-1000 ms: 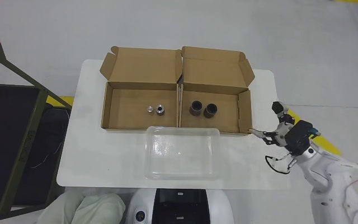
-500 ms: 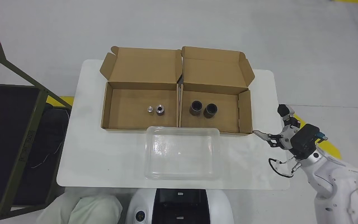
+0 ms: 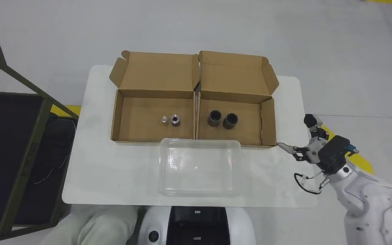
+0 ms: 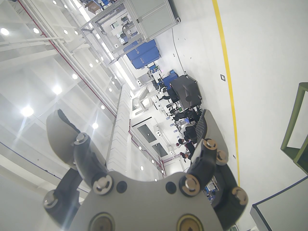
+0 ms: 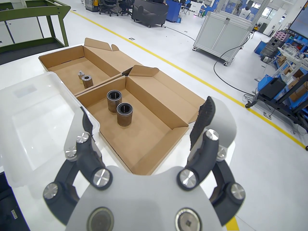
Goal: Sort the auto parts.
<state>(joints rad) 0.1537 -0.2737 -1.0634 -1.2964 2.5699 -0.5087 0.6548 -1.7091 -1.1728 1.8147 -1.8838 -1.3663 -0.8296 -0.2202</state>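
Two open cardboard boxes stand side by side on the white table. The left box [image 3: 125, 122] holds a small silver part [image 3: 164, 119] and a steel bushing [image 3: 176, 120]. Two dark cylindrical bearings [image 3: 214, 117] [image 3: 231, 120] stand in the right box [image 3: 267, 122]. In the right wrist view the bearings [image 5: 115, 100] [image 5: 124, 114] stand upright, with the bushing [image 5: 86, 82] beyond them. My right gripper [image 3: 296, 136] [image 5: 146, 118] hangs open and empty off the table's right edge, beside the right box. My left gripper [image 4: 131, 126] is open, empty, and points away at the hall.
A clear plastic tray [image 3: 228, 184] with nothing in it lies in front of the boxes near the table's front edge. A green metal cart frame [image 3: 24, 153] stands to the left of the table. Bare table [image 3: 98, 171] lies left of the tray.
My right gripper drew back to the right, away from the right box's corner, then held still over the last half second. The parts have not moved.
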